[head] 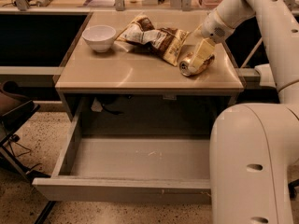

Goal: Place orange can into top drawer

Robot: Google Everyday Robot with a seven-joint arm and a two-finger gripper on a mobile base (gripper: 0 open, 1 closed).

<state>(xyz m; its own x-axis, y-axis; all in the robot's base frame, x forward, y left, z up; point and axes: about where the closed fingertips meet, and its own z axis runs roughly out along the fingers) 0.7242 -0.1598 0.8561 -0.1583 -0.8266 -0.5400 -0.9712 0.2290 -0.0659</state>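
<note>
The orange can (185,66) lies on its side on the beige table (126,71), near the right front corner, its silver top facing the front left. My gripper (200,59) reaches down from the upper right and sits right at the can, covering its middle. The top drawer (140,158) is pulled out wide below the table, and its scuffed grey inside holds nothing. The can rests on the tabletop.
A white bowl (99,36) stands at the table's back left. A brown-and-white snack bag (154,35) lies just left of the can. My white body (254,162) fills the lower right, over the drawer's right end. A dark chair (14,115) is at the left.
</note>
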